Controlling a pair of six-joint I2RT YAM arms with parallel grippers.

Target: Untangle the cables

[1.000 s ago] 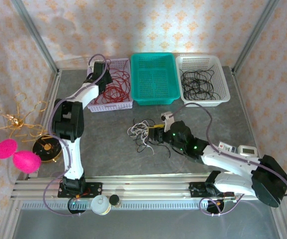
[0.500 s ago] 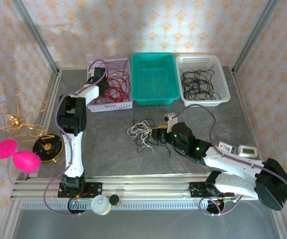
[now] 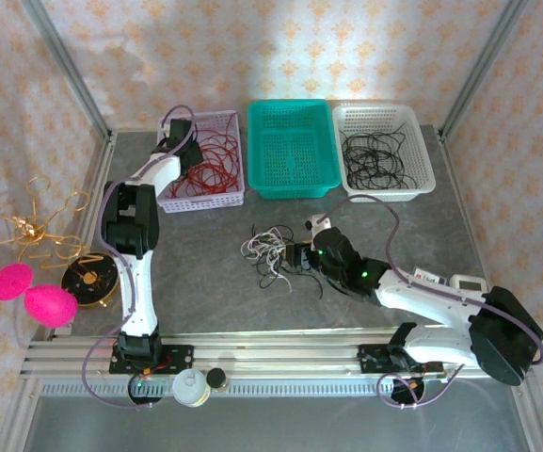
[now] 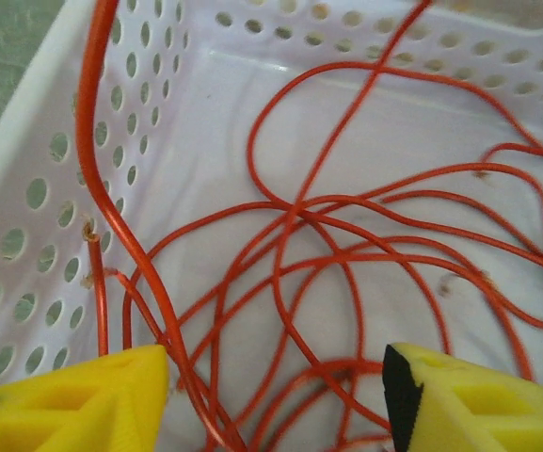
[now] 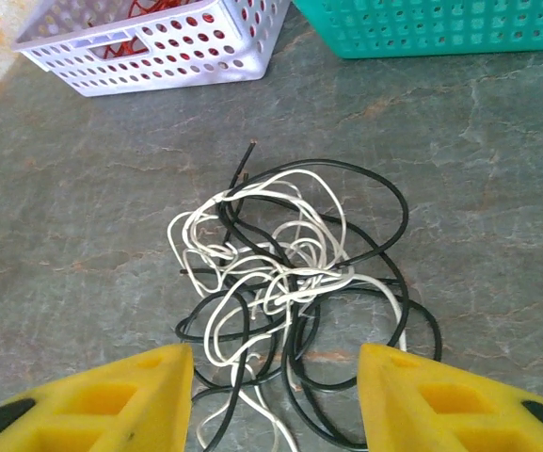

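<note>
Sorting step in hand. Left jaws stand wide and empty over red wires inside the lilac basket (delivery judged complete). Right jaws, parted and empty, hover just short of the white-and-black cable clump mid-counter. Next: pinch one strand and draw it across the open counter, clear of the basket walls.

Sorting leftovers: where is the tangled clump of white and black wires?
Top view: the white and black wire clump lies centrally, just left of the right tool, below the teal plastic basket.
</note>
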